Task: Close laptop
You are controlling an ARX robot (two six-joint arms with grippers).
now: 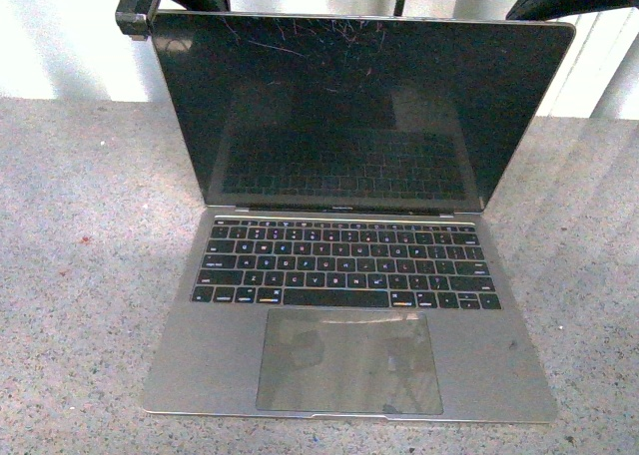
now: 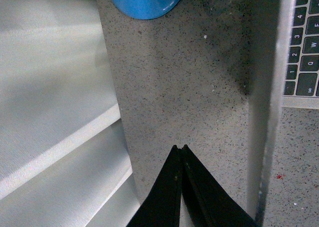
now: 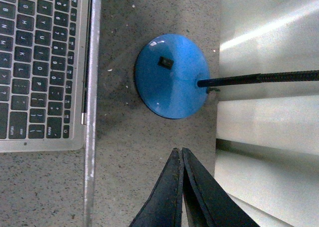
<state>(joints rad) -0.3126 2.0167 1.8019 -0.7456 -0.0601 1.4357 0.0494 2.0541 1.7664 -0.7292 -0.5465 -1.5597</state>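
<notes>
The laptop (image 1: 349, 275) is a silver-grey one, open on the speckled counter, with its black scratched screen (image 1: 349, 106) standing upright. My left gripper (image 2: 179, 148) is shut and empty, hovering behind the lid's edge (image 2: 266, 112) at the laptop's left side. My right gripper (image 3: 179, 151) is shut and empty, hovering behind the lid's edge (image 3: 92, 112) at the right side. Neither touches the lid. The keyboard shows in both wrist views (image 2: 305, 38) (image 3: 35, 62). In the front view only dark arm parts (image 1: 140, 6) show above the lid's top corners.
A blue round lamp base (image 3: 172, 75) with a black gooseneck (image 3: 259, 77) stands on the counter behind the laptop; it also shows in the left wrist view (image 2: 144, 0). A white wall panel (image 2: 50, 87) borders the counter's back edge.
</notes>
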